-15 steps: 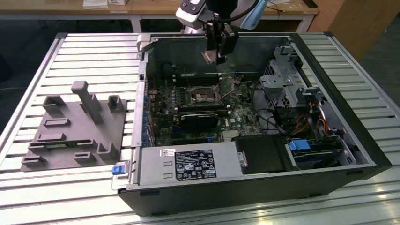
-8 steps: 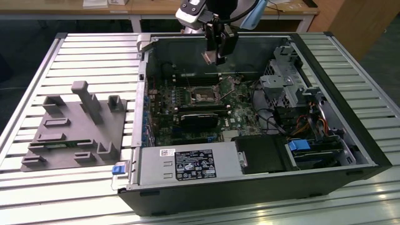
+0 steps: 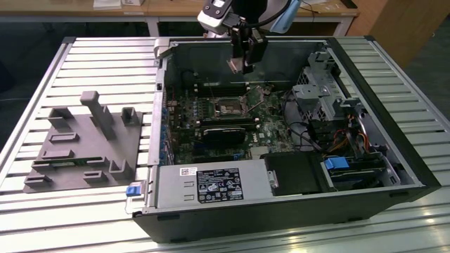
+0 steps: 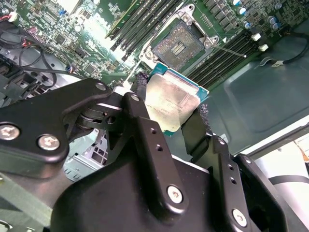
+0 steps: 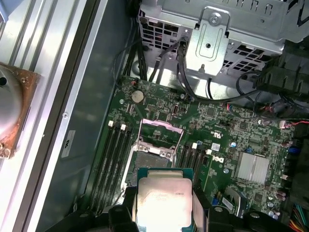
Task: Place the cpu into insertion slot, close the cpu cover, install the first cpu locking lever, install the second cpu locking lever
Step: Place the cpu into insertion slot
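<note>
Risking, by my judgement, bent contacts if the descent into the computer case (image 3: pixel 393 158) comes tilted or off-centre; insertion slot (image 4: pixel 179 46) lies bare on the motherboard (image 3: pixel 211 132), cpu cover (image 5: pixel 161 126) raised | arm reaches straight down, above the slot, apart from it | gripper (image 3: pixel 244 66) clenched on the cpu (image 4: pixel 171 104) edges

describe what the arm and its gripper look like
The arm has a silver-grey wrist section with a light blue cap. The gripper is matte black: angular linkage bars joined by silver screws, and two narrow fingers with small holes along them, ending in rough-textured black pads.
</note>
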`<state>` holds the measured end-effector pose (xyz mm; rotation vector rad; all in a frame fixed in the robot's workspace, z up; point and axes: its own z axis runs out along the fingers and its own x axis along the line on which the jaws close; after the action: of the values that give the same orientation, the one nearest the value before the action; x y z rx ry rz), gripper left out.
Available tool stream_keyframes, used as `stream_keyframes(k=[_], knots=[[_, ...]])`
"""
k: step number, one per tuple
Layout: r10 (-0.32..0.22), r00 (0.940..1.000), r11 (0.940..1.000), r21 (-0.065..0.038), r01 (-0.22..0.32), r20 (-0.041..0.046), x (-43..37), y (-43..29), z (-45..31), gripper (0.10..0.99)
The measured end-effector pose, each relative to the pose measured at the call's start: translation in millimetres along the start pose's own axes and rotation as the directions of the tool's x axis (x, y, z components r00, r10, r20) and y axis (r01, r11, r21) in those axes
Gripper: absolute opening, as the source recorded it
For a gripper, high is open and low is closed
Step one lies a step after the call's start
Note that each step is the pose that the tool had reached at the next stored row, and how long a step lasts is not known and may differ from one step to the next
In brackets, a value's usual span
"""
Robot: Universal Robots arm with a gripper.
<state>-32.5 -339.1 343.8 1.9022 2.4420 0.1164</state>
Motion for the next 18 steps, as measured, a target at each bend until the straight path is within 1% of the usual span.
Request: stream_keyframes(k=[6,12,15,18], knots=[[0.001,1.0,1.0,0.0,-0.001,0.0001,0.0,-0.3,3.1,0.541],[0.004,1.0,1.0,0.0,-0.004,0.0004,-0.1,-0.8,9.3,0.541],[0.017,0.9999,0.9999,0.001,-0.017,0.0022,-0.1,-1.1,12.2,0.541],[0.044,0.999,0.999,0.0,-0.044,0.0046,0.2,-1.3,14.5,0.541]])
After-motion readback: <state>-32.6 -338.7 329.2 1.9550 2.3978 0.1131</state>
